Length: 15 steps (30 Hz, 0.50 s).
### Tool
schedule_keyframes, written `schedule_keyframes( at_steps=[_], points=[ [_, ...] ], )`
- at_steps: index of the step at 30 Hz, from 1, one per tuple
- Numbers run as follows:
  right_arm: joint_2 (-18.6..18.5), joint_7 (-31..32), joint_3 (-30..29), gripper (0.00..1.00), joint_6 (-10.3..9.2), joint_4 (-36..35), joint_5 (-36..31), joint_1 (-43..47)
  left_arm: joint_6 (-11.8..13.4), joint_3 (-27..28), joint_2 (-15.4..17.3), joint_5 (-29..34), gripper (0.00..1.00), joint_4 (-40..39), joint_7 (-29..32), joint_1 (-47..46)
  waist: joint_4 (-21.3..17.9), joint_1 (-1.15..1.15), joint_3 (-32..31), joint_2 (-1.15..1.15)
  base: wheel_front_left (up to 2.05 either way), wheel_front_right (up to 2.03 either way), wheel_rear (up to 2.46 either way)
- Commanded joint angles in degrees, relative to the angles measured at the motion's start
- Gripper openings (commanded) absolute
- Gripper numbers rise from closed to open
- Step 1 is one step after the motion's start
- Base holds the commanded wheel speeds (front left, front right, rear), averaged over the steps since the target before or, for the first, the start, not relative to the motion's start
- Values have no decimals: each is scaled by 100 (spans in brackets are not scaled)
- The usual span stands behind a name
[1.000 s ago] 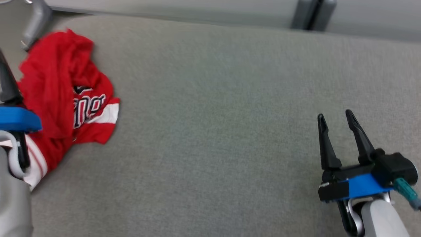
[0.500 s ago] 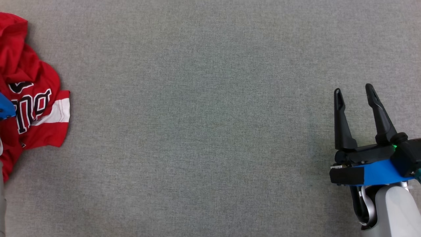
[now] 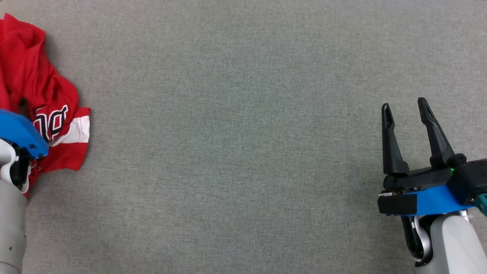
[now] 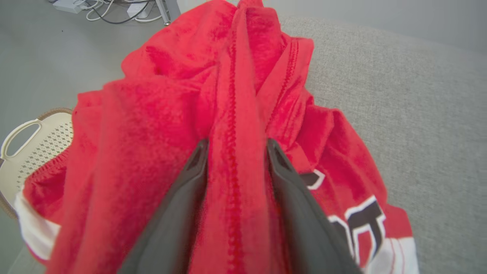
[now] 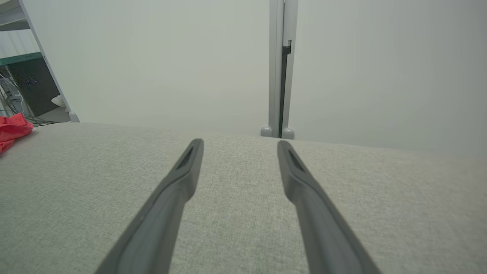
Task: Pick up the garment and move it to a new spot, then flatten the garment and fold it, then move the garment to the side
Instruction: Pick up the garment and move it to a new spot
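Plainly, the red garment lay crumpled at the left edge of the grey cushion and looked soft and light — its raised seam ridge, a fair hold, sat between the fingers of the left gripper, clamped or not I couldn't tell — while the right gripper gaped empty.

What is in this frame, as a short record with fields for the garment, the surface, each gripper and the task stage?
garment: red jersey, white stripe and dark lettering, crumpled at the left edge
surface: grey fabric-covered surface
left gripper: fingers apart, straddling a raised fold of the jersey
right gripper: open, holding nothing, over bare surface at the right
nearby: pale perforated basket below and beside the jersey
stage: pick-up not yet done; jersey neither flattened nor folded
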Motion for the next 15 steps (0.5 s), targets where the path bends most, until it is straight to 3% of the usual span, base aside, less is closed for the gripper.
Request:
schedule_keyframes(
  at_steps=[1,15],
  points=[
    [-24,8,7,100,1,8,20,4,-23,-15,26,-43,0,15,-91,14,-23,0,-60,0,0,0,0],
    [-24,-115,138,100,1,371,266,252,-19,-521,294,219,0,-404,-1349,-275,-163,0,-914,0,0,0,0]
  ],
)
